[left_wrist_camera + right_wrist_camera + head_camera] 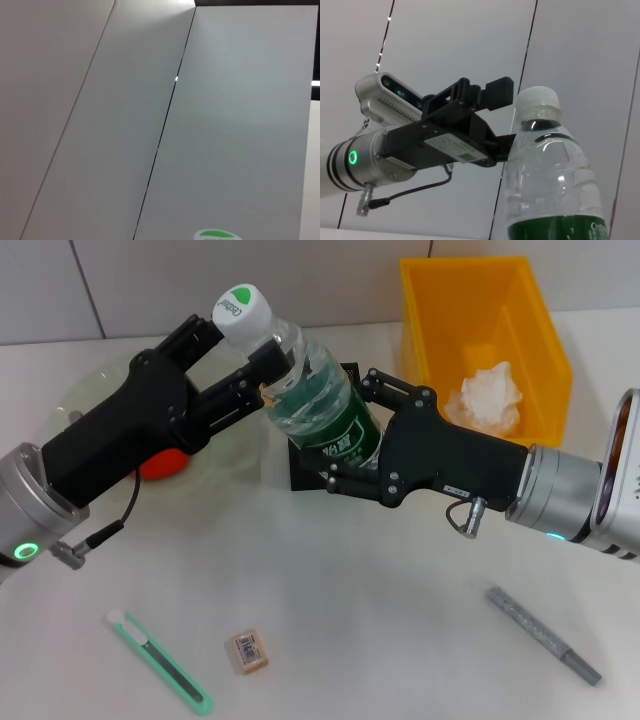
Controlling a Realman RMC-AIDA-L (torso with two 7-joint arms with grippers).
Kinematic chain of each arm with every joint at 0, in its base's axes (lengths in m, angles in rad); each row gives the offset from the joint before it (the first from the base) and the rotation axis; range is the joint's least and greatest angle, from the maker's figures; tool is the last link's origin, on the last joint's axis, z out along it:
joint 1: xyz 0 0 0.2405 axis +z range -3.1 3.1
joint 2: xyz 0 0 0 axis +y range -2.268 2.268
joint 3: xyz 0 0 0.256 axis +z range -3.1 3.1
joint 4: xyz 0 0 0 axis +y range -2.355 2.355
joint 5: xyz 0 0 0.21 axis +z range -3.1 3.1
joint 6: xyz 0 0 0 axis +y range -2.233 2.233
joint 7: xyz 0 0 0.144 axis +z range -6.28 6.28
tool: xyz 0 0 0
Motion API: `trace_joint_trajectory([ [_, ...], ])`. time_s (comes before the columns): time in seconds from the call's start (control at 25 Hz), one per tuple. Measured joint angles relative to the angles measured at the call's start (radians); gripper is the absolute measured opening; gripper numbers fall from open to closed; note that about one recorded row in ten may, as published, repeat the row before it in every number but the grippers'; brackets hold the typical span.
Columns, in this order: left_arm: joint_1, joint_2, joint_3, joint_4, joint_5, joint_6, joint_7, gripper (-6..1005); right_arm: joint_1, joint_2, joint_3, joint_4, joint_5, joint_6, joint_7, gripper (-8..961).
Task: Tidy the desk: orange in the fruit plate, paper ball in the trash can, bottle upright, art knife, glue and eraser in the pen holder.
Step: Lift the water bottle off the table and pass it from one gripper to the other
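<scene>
Both arms reach in low from the near sides and meet at the bottle [315,405], held tilted above the table centre with its cap toward the far left. Left gripper [258,348] pinches the bottle's neck just under the white cap, which carries a green mark with small lettering too blurred to read. Right gripper [345,430] clamps the green-labelled body; the label's white print is partly legible. Orange [160,464] lies in the plate [85,390], far left. Paper ball [490,398] sits in the yellow can [478,295], far right. Knife [160,662], eraser [247,651] and glue [543,635] lie near.
</scene>
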Motion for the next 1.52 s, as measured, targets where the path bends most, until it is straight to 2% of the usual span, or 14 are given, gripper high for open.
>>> trace_joint_trajectory([
  [0.72,-0.023,0.0,0.0,-0.012,-0.02,-0.006,0.0,840,0.001,0.001,-0.001,0.0,0.0,0.003,0.0,763],
  [1.12,-0.027,0.0,-0.004,-0.011,-0.02,-0.007,0.0,800,0.002,0.001,-0.001,0.0,0.0,0.003,0.0,763],
  [1.4,-0.027,0.0,-0.008,-0.013,-0.02,-0.008,0.0,587,0.002,0.001,-0.002,0.001,0.0,0.002,0.0,763],
  [1.52,-0.026,0.0,-0.008,-0.022,-0.031,-0.009,0.0,546,0.002,0.001,-0.002,0.003,0.0,0.002,0.0,763],
])
